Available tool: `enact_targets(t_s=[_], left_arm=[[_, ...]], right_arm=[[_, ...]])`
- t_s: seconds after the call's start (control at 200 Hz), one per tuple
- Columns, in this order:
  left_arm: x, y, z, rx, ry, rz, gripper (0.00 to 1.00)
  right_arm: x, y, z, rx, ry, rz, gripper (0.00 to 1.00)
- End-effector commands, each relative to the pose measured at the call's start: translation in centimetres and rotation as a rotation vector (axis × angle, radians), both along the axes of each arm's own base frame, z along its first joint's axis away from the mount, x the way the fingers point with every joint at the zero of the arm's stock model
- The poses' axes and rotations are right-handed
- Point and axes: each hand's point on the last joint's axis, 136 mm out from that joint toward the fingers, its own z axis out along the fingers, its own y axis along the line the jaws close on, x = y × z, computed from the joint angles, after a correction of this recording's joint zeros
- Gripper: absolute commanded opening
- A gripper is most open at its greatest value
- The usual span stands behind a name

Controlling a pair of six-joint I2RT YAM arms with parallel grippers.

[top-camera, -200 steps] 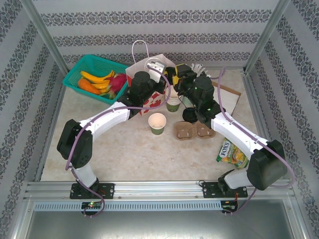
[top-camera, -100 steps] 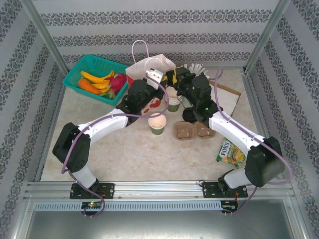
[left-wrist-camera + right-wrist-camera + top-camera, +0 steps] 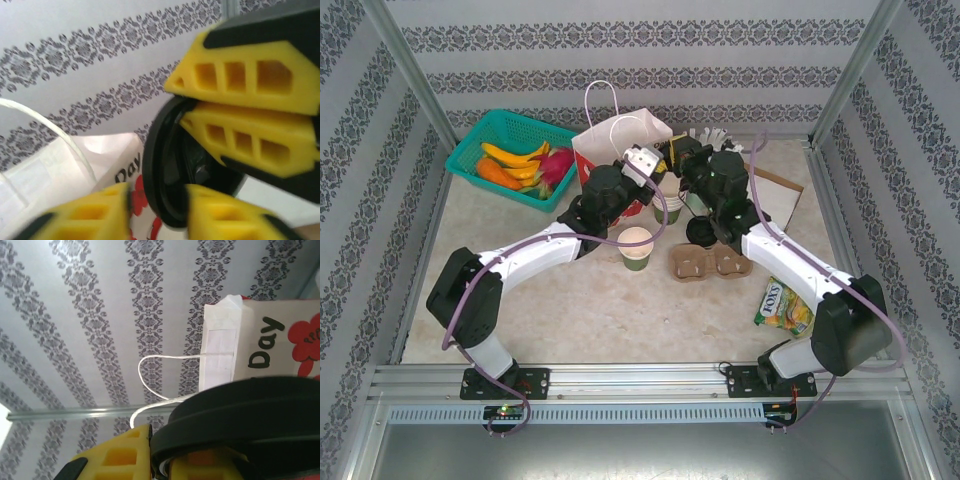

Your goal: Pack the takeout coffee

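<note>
left gripper: my fingers apart, one either side of the black lid.
right gripper: my fingers clamped on the lid's rim.
dark green cup: upright and uncovered on the table, at 9 o'clock of the carrier tray.
paper bag: at 12 o'clock of the cup.

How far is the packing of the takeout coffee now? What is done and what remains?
Little is done yet: the dark green cup stands uncovered on the table, and the brown carrier tray is empty. In hand: the right fingers clamp a black lid, the left fingers apart beside it. Left, likely: lid on the cup, cup into the tray.
</note>
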Motion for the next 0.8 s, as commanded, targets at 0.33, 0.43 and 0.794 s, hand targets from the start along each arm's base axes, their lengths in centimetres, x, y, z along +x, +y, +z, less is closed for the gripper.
enact_targets(t_s=[0.33,0.43,0.794], left_arm=[[-5.0,2.5,2.2,-0.334,0.407,-0.252,1.0],[-4.4,4.2,2.1,-0.394,0.482,-0.221,1.0],[-5.9,6.7,4.6,-0.567,0.667,-0.509,1.0]], right_arm=[[-7.8,2.8,5.6,-0.726,-0.586,0.599,0.0],[-9.6,2.4,4.3,-0.865,-0.637,0.67,0.0],[-18.4,2.8,4.7,-0.84,-0.916,0.997,0.0]])
